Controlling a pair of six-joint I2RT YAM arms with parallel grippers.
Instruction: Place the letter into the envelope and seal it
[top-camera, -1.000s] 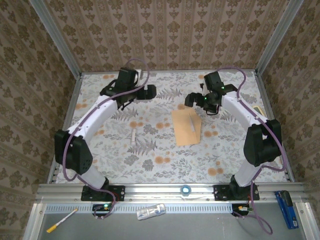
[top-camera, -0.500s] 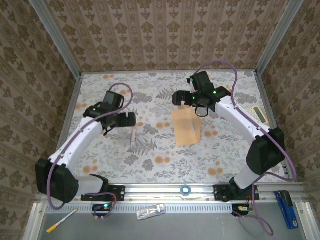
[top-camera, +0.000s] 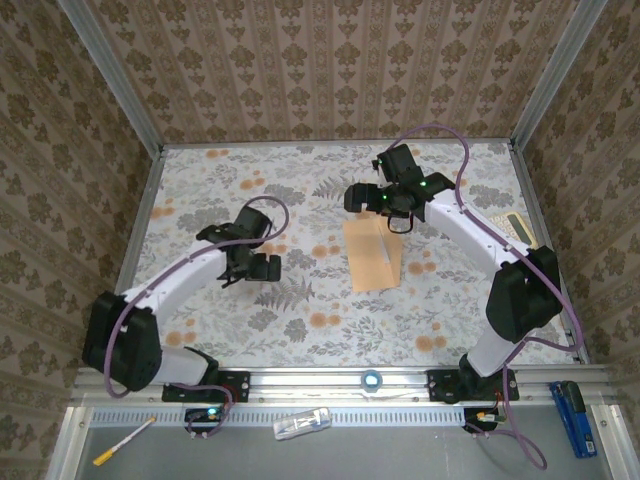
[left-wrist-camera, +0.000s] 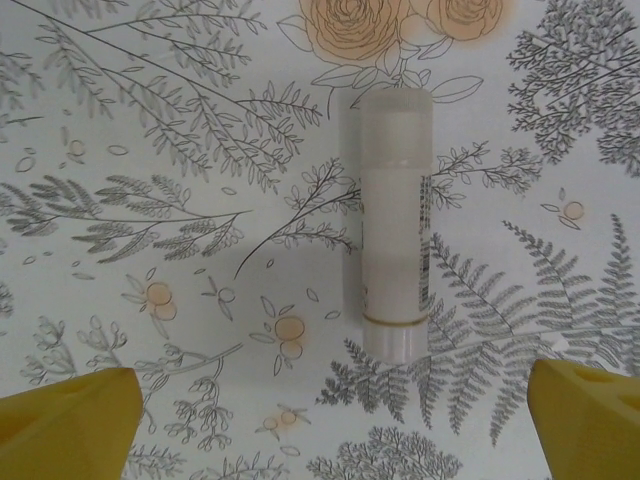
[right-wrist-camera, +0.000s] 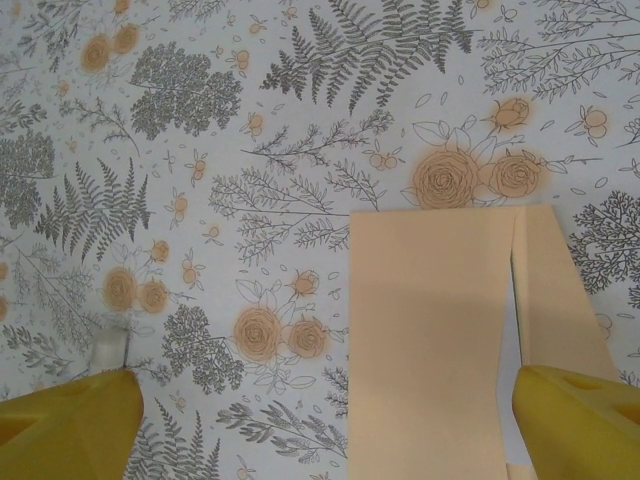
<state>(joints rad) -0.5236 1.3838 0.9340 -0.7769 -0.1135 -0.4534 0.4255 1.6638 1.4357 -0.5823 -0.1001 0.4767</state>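
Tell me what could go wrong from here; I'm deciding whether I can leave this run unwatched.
The glue stick is round, lies on its side and sits off-centre under the open left gripper, so a closing pinch may roll it away. The envelope lies loose on the tablecloth below the open right gripper; pressing its flap could slide or crease it.

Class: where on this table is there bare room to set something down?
Free: the far-left corner of the table, and the near strip between envelope and rail. Crowded: mid-table, with the right gripper at the envelope's far end and the left gripper over the glue stick.
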